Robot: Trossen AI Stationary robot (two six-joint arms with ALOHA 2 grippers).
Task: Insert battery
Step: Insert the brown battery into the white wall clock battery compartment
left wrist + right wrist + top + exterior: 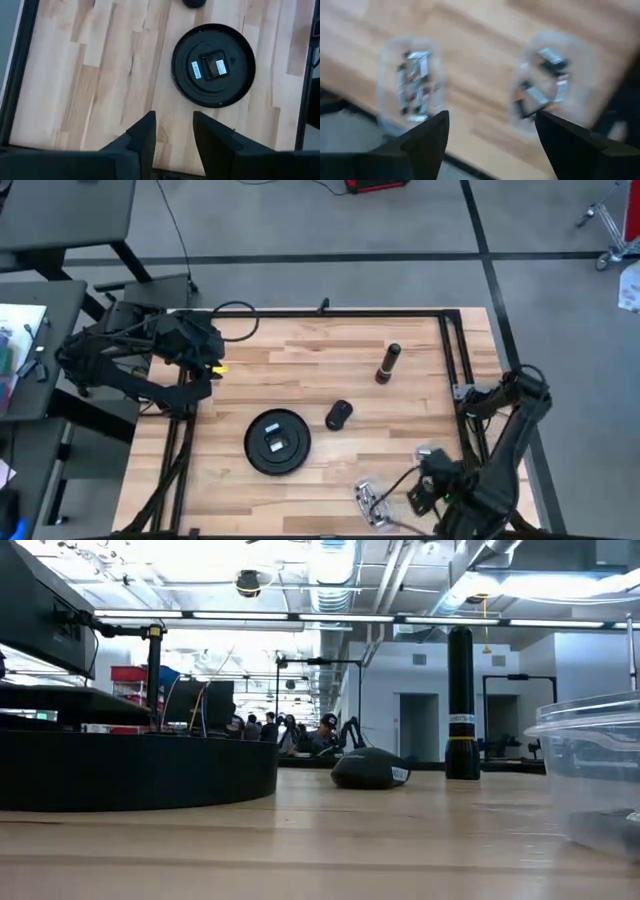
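A round black clock (pixel 277 442) lies face down on the wooden table, its battery compartment (pixel 214 66) facing up. Two clear tubs (pixel 412 85) (pixel 545 82) holding several batteries stand at the table's near right; both of them show in the high view (pixel 372 500). My right gripper (pixel 492 117) hovers open above these tubs (pixel 420 480), touching nothing. My left gripper (pixel 173 117) is open above bare wood at the table's left edge (pixel 210 367), short of the clock.
A black flashlight (pixel 388 364) stands upright toward the far right of the table, and a small black rounded object (pixel 339 415) lies just right of the clock. A black frame rail (pixel 455 370) runs along the table's edges. Bare wood lies between my left gripper and the clock.
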